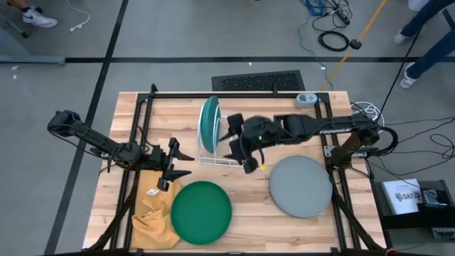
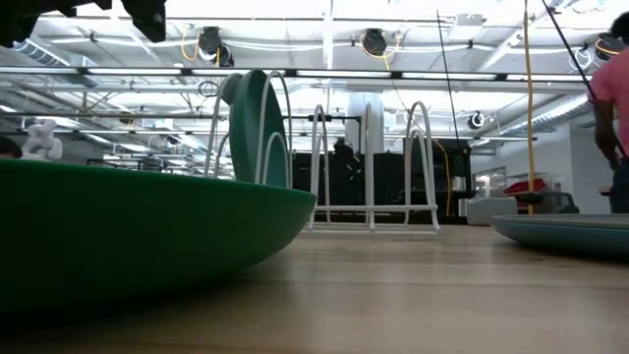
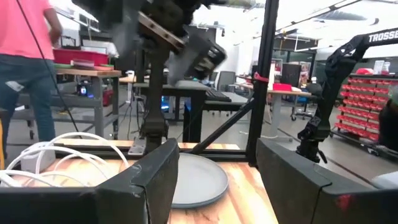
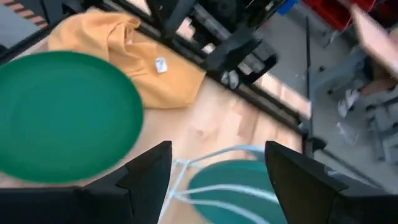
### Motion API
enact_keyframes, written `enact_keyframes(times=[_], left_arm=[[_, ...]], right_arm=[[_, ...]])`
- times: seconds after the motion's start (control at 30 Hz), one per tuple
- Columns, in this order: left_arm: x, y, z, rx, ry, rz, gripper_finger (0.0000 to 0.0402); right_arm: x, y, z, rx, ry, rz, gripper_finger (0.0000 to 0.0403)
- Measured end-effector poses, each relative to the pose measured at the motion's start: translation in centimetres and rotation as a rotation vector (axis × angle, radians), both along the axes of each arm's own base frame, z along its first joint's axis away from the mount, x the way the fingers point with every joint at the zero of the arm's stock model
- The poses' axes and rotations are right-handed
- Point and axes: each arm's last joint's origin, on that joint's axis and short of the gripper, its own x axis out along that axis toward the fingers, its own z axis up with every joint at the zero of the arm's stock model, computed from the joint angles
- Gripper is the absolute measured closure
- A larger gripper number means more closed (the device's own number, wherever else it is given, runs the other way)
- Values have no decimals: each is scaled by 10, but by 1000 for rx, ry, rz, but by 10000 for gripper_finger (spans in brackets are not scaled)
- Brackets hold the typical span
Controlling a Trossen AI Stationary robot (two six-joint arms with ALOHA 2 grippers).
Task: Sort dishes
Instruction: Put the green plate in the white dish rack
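Observation:
A teal plate (image 1: 208, 122) stands on its edge in the white wire rack (image 1: 217, 158); it also shows in the low view (image 2: 257, 128) and the right wrist view (image 4: 233, 180). A dark green plate (image 1: 201, 212) lies flat near the front edge, and a grey plate (image 1: 300, 185) lies flat at the right. No light blue plate plainly shows. My right gripper (image 1: 231, 146) is open and empty, above the right part of the rack. My left gripper (image 1: 183, 163) is open and empty, left of the rack and above the green plate's far edge.
A mustard-yellow cloth (image 1: 151, 210) lies crumpled at the front left, beside the green plate. A black metal frame (image 1: 213, 94) runs round the table. Bare wood shows between the green and grey plates. A person in a pink shirt (image 2: 611, 108) stands beyond the table.

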Motion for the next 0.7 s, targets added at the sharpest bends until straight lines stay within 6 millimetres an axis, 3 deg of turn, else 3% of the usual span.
enact_keyframes(times=[0.3,0.7], left_arm=[[0,0,1,-4,-9,0,185],[0,0,2,-1,-17,1,185]], right_arm=[[15,48,-32,100,88,-76,151],[49,92,-110,308,258,-297,151]])
